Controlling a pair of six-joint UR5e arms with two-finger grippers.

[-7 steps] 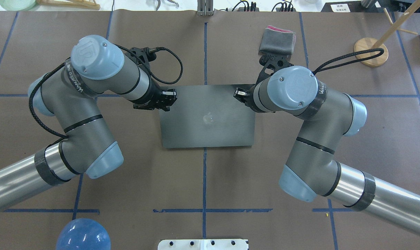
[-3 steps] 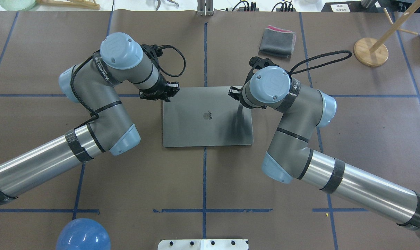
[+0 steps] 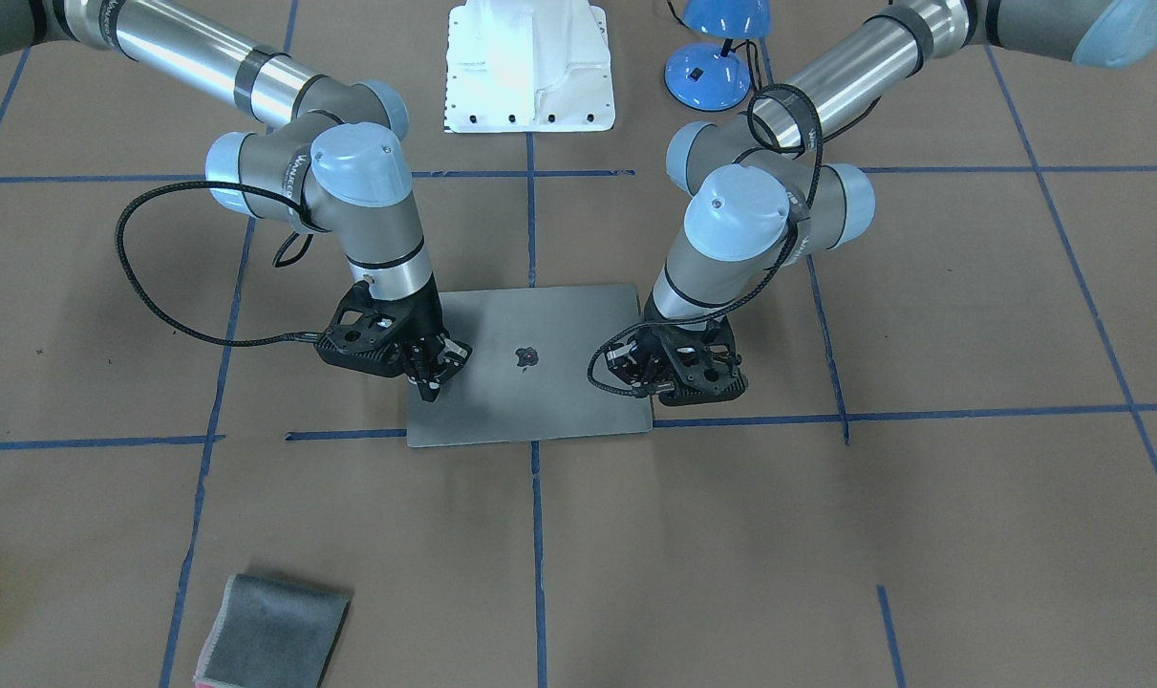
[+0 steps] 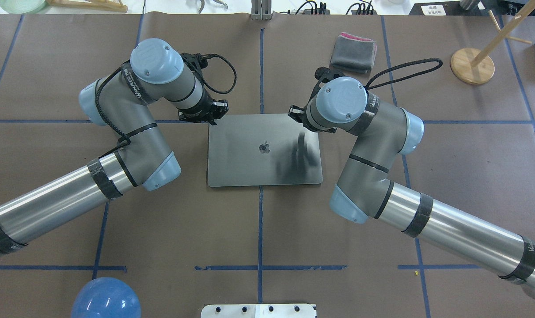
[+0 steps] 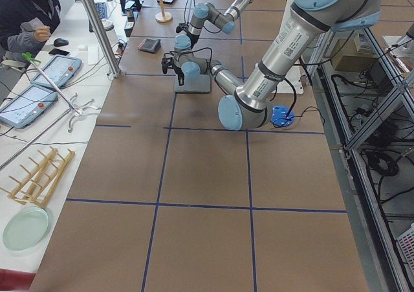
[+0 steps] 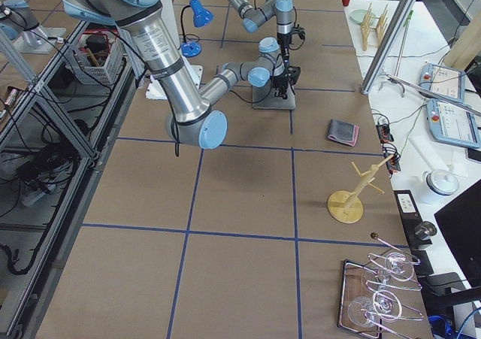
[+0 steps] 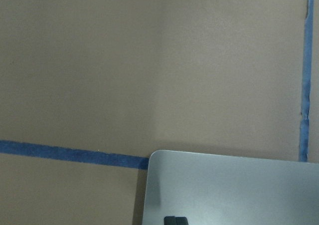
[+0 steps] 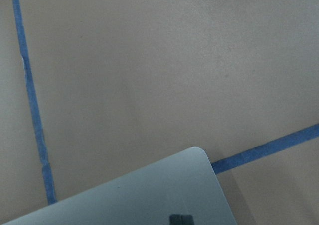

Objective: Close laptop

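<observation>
The silver-grey laptop (image 4: 249, 163) lies shut and flat on the brown table, lid up with the dark apple logo showing; it also shows in the front view (image 3: 549, 401). My left gripper (image 4: 214, 117) is at the lid's far left corner, shut, its dark tip (image 7: 175, 220) over the lid. My right gripper (image 4: 294, 115) is at the far right corner, shut, its tip (image 8: 180, 219) over the lid. In the front view the right gripper (image 3: 432, 385) points down onto the lid; the left gripper (image 3: 640, 382) is at the lid's opposite edge.
A folded grey cloth (image 4: 353, 53) lies beyond the laptop's right side. A wooden stand (image 4: 470, 65) is at the far right. A blue lamp (image 4: 106, 298) and the white robot base (image 4: 258, 310) are at the near edge. A person (image 5: 29, 13) sits beside the table.
The lid has gone from tilted up to flat on the base. Both grippers have followed it down and forward to its far corners, and both arms have lowered.
</observation>
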